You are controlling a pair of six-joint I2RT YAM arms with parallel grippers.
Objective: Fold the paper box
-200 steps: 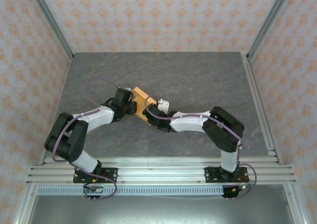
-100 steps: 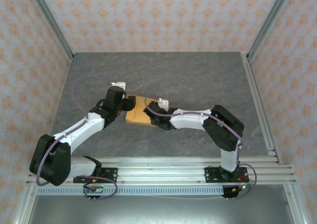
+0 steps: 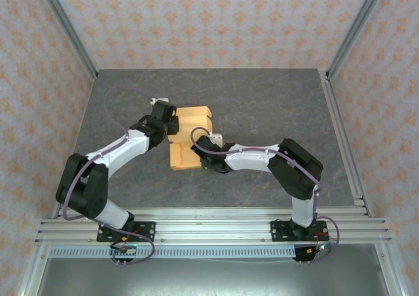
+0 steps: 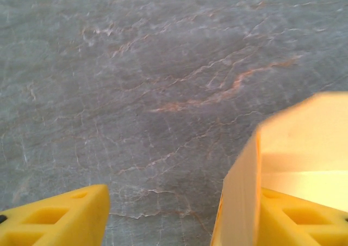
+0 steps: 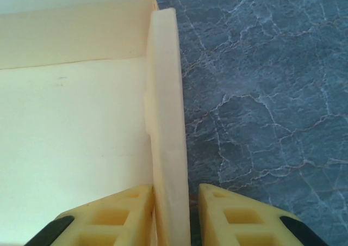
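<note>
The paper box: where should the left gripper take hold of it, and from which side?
Probably the upright left wall of the paper box, between the left gripper's fingers. Come from that side, one finger on each face: the card there is thin and stands on edge, so open jaws can straddle it, as the right gripper does on another wall.

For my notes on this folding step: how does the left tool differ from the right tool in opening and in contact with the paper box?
The left tool has its jaws wide apart, with mostly bare table between them; the right tool has narrow jaws. A raised wall of the paper box stands between the fingers of the left tool, close to one of them, but the right tool straddles another wall of it, almost pinching it. Both have yellow fingers.
</note>
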